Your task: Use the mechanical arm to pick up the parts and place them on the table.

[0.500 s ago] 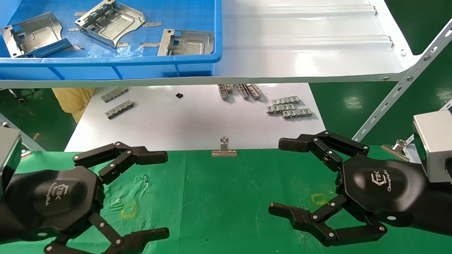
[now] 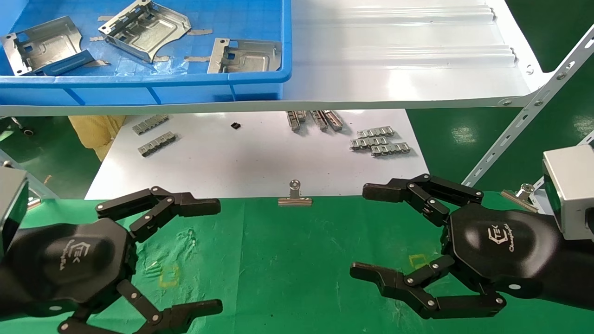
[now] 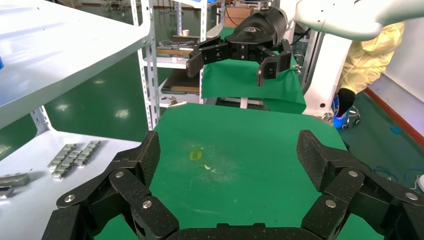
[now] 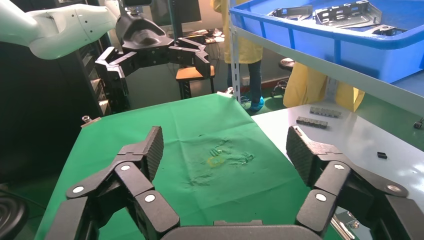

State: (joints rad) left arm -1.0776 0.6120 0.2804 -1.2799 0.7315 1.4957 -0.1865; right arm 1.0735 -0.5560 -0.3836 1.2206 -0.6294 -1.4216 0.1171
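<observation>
My left gripper (image 2: 204,253) hovers high over the green desk (image 2: 297,269), jaws spread wide and empty. My right gripper (image 2: 371,232) mirrors it, also wide open, holding nothing. Three parts (image 2: 144,28) lie in the blue bin (image 2: 185,86) on the shelf beyond.

Left end effector (image 2: 218,255) and right end effector (image 2: 366,232) hover high (fingers spread wide).

parts (image 2: 144,28) in bin (image 2: 260,79), behind table (image 2: 287,260).
</observation>
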